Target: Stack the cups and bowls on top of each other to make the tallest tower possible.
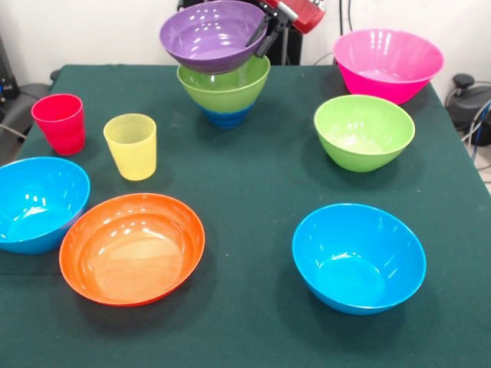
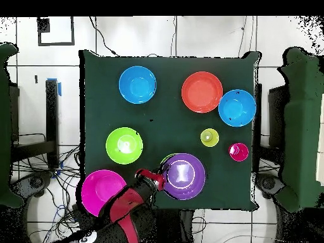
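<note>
- The tower (image 1: 225, 96) is standing at the far middle of the green surface (image 1: 253, 192): a dark blue bowl (image 1: 226, 117) at the bottom and a lime green bowl (image 1: 225, 88) sitting in it.
- A purple bowl (image 1: 212, 34) is hanging tilted over the tower, its underside meeting the lime bowl's rim; whether it is resting there cannot be told.
- The tool (image 1: 265, 32) is pinching the purple bowl's rim on the side nearest the pink bowl (image 1: 387, 63), one dark finger inside and one outside.
- In the overhead view the purple bowl (image 2: 184, 176) is covering nearly all of the tower, with only a sliver of lime showing beside the tool (image 2: 163, 179).
- All the bowls are looking glossy; the yellow cup (image 1: 132, 146) is looking translucent with faint ridges.
- Eight bowls are showing: three at the tower, plus the pink one, a second lime one (image 1: 364, 131), an orange one (image 1: 132, 247) and two light blue ones (image 1: 358, 257) (image 1: 38, 203).
- Two cups are standing upright, well apart from the tower: the red cup (image 1: 60, 123) and the yellow one just beside it.
</note>
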{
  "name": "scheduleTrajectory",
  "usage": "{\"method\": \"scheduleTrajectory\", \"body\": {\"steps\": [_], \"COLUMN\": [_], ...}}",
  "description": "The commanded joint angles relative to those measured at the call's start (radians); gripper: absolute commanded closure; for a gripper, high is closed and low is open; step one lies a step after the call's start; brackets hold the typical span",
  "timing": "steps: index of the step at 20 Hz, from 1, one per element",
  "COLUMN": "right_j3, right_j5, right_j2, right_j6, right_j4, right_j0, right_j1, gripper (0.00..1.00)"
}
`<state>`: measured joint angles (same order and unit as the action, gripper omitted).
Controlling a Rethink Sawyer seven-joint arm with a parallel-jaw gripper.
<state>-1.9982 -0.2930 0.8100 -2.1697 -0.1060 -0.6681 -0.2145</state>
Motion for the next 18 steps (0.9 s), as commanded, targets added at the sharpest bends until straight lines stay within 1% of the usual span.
{"method": "scheduleTrajectory", "body": {"steps": [1, 5, 10, 18], "right_j3": [0.022, 0.034, 0.053, 0.07], "right_j5": [0.024, 0.034, 0.044, 0.055], "right_j2": [-0.089, -0.089, -0.094, -0.093], "right_j6": [-0.142, -0.14, -0.13, -0.119], "right_j4": [-0.053, -0.065, -0.068, -0.081], "right_j0": [0.029, 0.028, 0.044, 0.052], "right_j1": [0.014, 0.022, 0.023, 0.029], "gripper": [1.0, 1.0, 1.0, 1.0]}}
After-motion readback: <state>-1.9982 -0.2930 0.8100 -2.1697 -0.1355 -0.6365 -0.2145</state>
